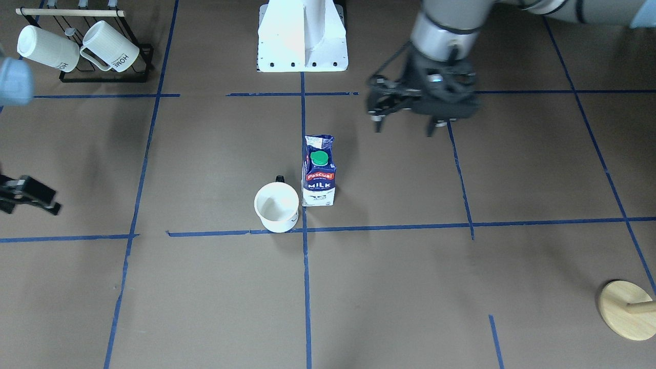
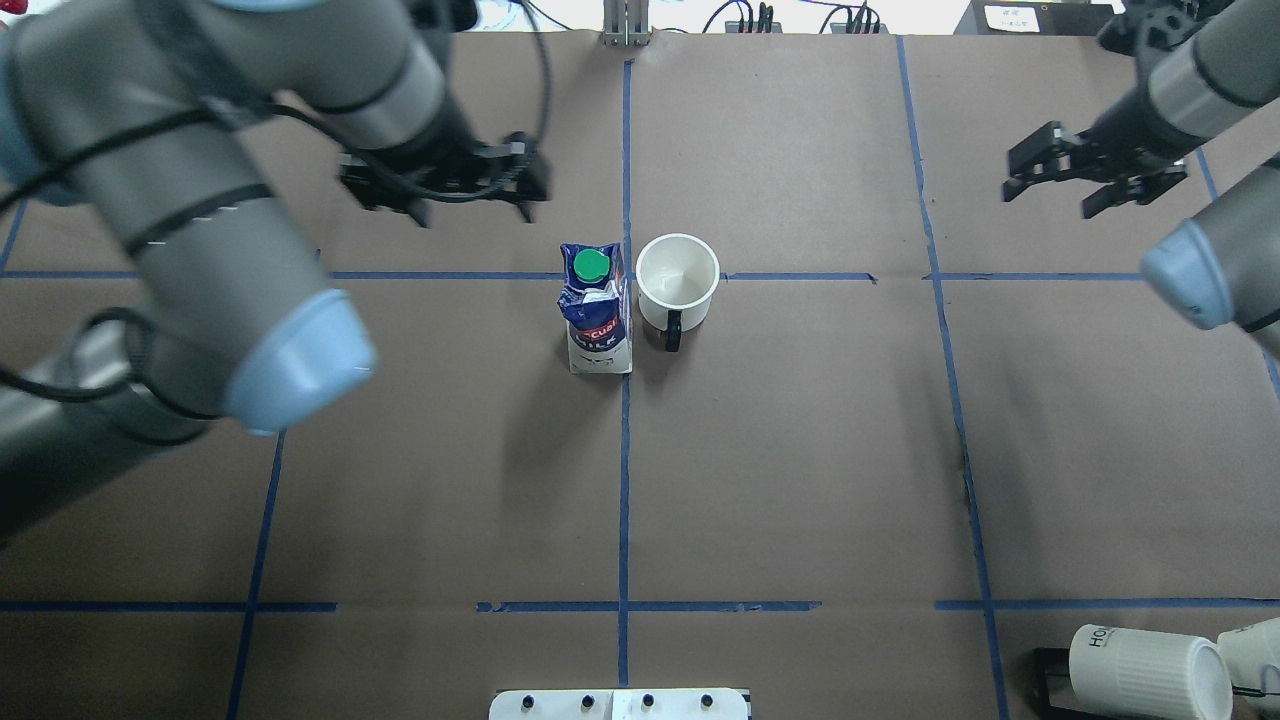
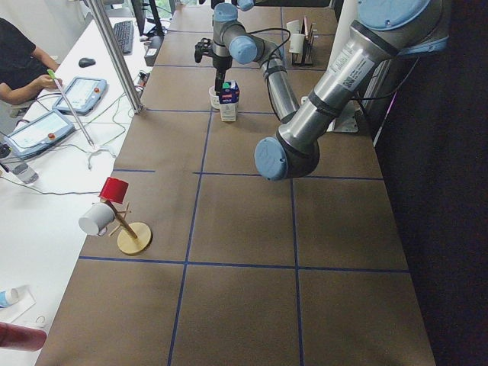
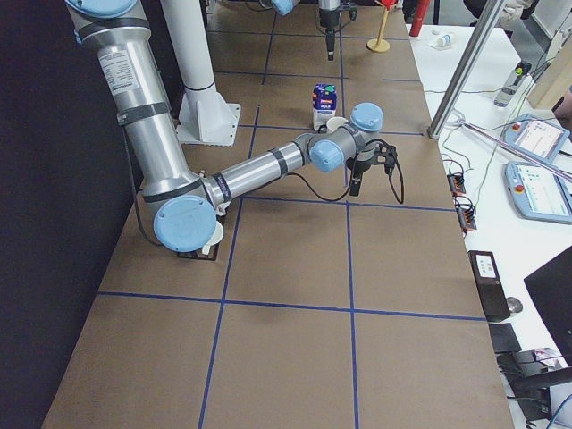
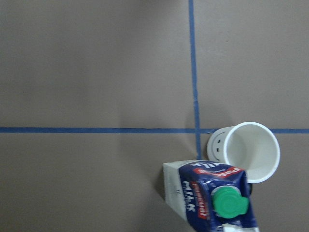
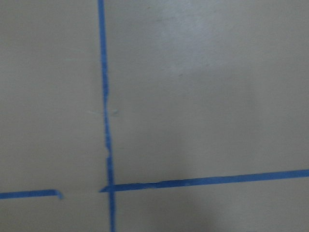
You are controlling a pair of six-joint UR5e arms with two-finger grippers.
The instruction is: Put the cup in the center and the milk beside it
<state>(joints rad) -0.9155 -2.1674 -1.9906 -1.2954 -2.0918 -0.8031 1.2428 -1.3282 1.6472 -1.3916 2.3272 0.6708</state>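
Observation:
The white cup [image 1: 277,206] stands upright right by the center tape crossing [image 1: 305,229], its black handle toward the robot. The blue and white milk carton [image 1: 319,171] with a green cap stands upright right beside it. Both show in the overhead view: cup [image 2: 678,275], milk [image 2: 597,310]. The left wrist view shows the milk [image 5: 212,198] and the cup [image 5: 248,151] with its small dark marks. My left gripper [image 2: 470,205] is open and empty, raised just beyond the carton. My right gripper [image 2: 1055,198] is open and empty, far off to the right.
A black rack with ribbed "HOME" mugs [image 1: 82,48] stands at the table corner on my right. A round wooden stand [image 1: 628,310] stands at the far corner on my left. The white robot base [image 1: 302,36] is at the table's near edge.

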